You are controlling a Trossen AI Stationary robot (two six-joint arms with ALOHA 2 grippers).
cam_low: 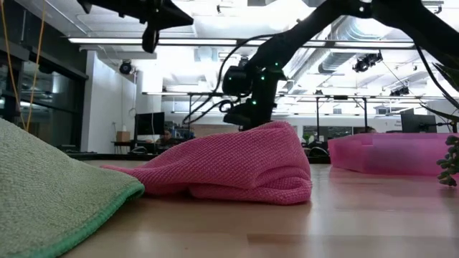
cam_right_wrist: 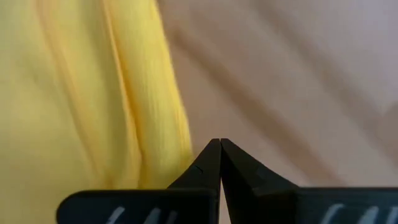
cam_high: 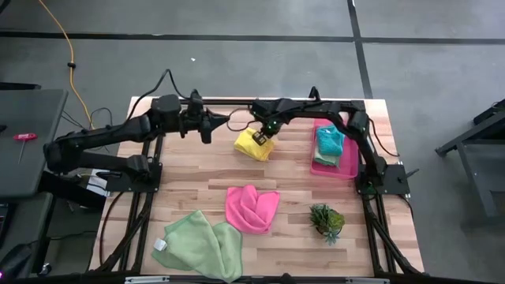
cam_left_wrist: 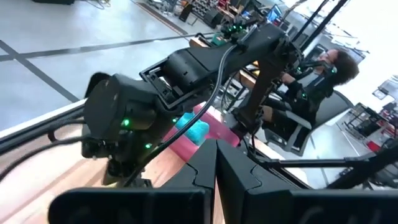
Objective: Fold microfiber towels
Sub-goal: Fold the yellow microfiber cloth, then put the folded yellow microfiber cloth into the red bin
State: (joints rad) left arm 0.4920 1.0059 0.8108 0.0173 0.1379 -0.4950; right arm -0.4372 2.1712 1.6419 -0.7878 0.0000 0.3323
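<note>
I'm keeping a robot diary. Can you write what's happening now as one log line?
right gripper: jaws shut, at yellow towel | left gripper: jaws shut, raised | pink towel: unfolded | green towels: unfolded

Both arms are matte black, built of boxy links joined by rounded housings. The left arm (cam_high: 102, 140) has a thick, bulbous joint near its wrist, and a black cable loops above it. The right arm (cam_high: 347, 126) carries small green indicator lights near its wrist, and thin black cables run along its links. Each arm ends in two flat, black, pointed fingers (cam_left_wrist: 239, 177) with angular edges and a faint notch line, mounted on a wide black crossbar.
</note>
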